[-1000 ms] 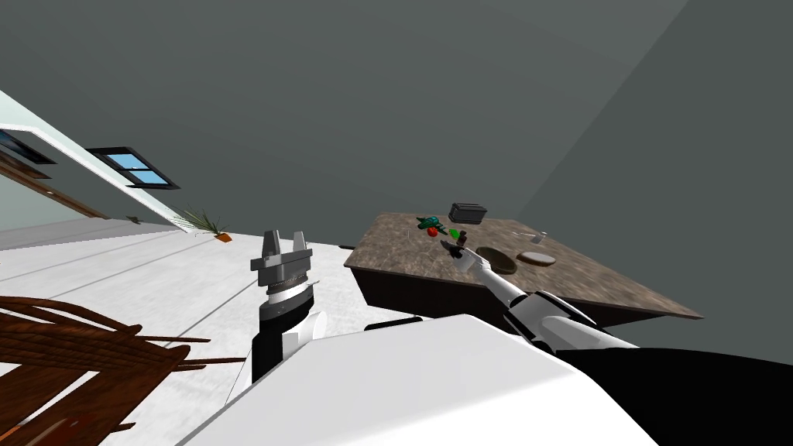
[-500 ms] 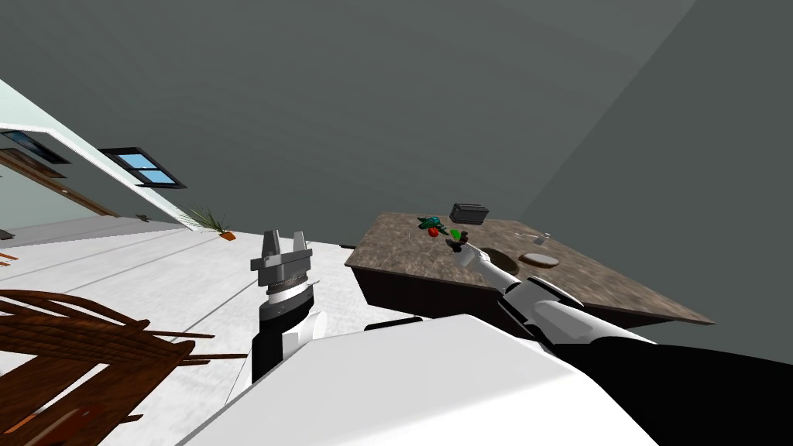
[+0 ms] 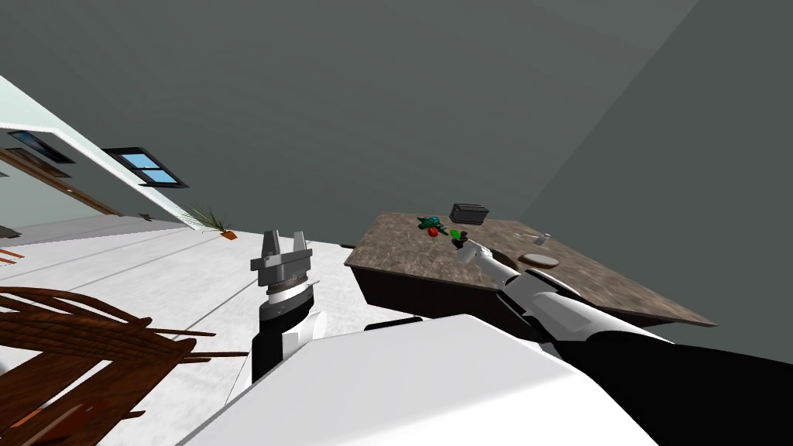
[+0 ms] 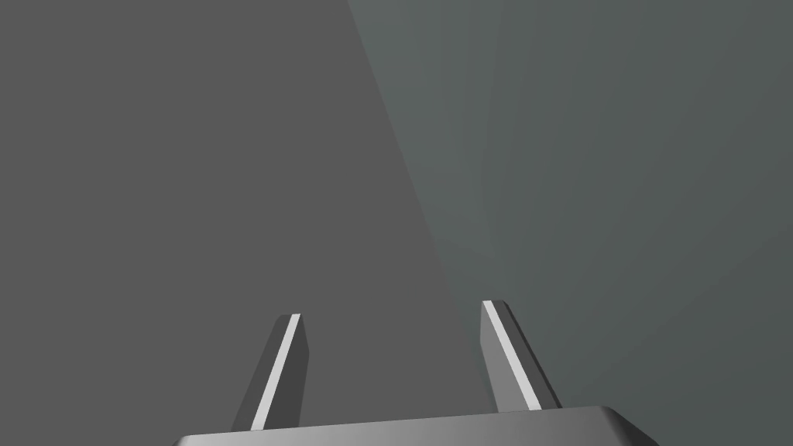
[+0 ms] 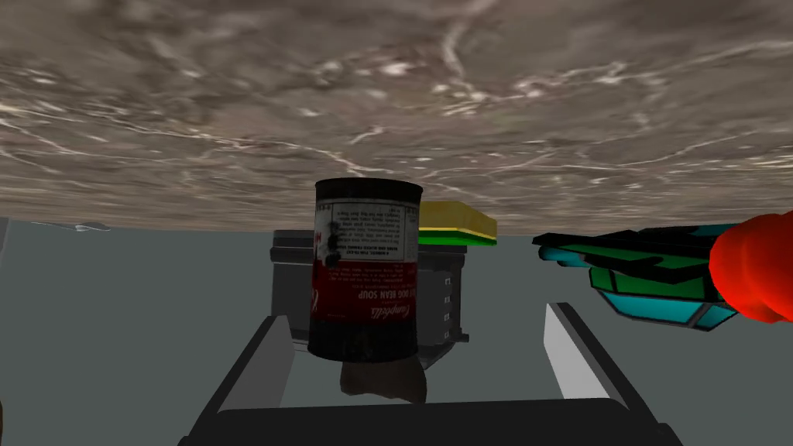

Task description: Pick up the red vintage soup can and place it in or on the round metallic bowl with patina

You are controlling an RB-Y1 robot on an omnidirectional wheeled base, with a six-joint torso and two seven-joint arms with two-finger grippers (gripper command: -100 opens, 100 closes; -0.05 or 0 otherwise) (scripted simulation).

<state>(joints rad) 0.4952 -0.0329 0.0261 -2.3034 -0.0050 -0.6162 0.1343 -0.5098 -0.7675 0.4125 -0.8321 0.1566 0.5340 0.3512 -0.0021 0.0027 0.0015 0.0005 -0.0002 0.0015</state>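
- The soup can (image 5: 364, 271) is seen in the right wrist view standing on the marbled brown worktop (image 5: 387, 93). It is dark at both ends and has a white and red label whose small print cannot be read.
- The right gripper (image 5: 414, 317) is spread wide around the can. The can is set between the fingers (image 5: 569, 352), nearer one than the other, and is pressed by neither.
- Behind the can a grey box (image 5: 447, 298) is partly hidden, and a yellow and green slab (image 5: 458, 224) is seen past it. Beside these lie a teal and green object (image 5: 643, 271) and a red object (image 5: 755, 267) that is cut off by the frame edge.
- In the head view the right gripper (image 3: 459, 242) is found right of centre, over the worktop (image 3: 395, 252). The can there is too small to be made out.
- A round dark thing (image 3: 537, 260), mostly hidden behind the forearm, is the bowl.
- The left gripper (image 3: 283, 246) is held up left of centre, away from the worktop. Its fingers (image 4: 280, 364) are parted with nothing between them.
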